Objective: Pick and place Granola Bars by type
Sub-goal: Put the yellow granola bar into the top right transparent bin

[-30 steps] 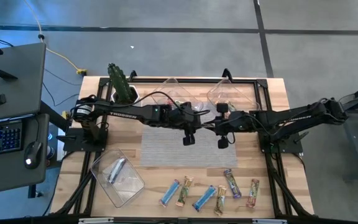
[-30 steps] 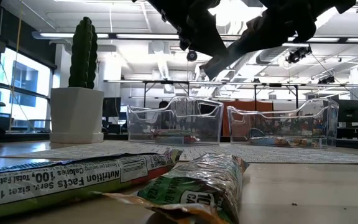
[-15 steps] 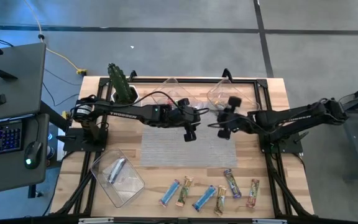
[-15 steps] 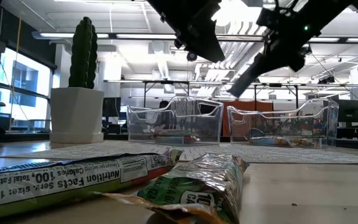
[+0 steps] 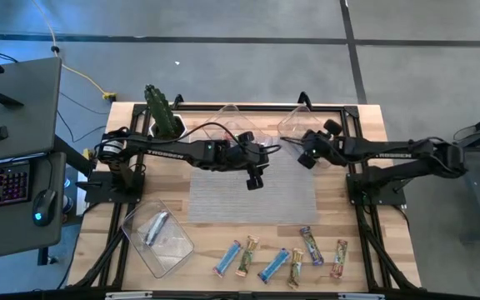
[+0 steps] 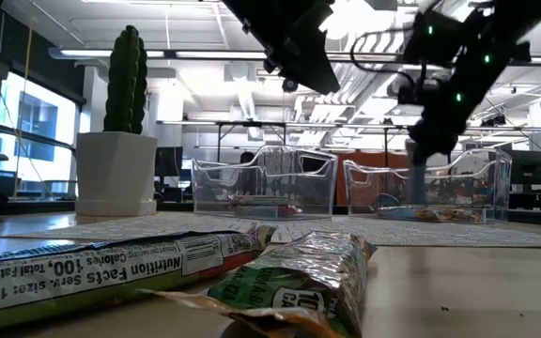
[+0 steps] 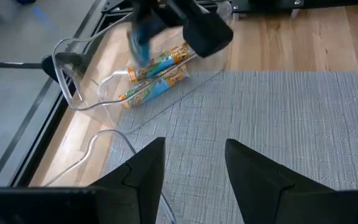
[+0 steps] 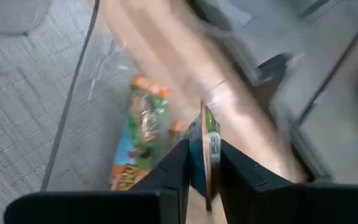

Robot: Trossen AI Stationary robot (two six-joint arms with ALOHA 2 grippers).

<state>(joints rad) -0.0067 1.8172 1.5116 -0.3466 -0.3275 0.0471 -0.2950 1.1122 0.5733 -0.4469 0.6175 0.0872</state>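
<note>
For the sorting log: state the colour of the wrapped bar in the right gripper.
Blue with an orange edge; right wrist view shows it best.

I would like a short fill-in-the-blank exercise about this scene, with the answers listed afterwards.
1. The right gripper is shut on a ___.
2. It is above the clear tray at the table's far ___ corner.
3. The left gripper is ___ and holds nothing.
4. The near-left tray holds one ___ bar.

Answers: bar; right; open; silver
</note>
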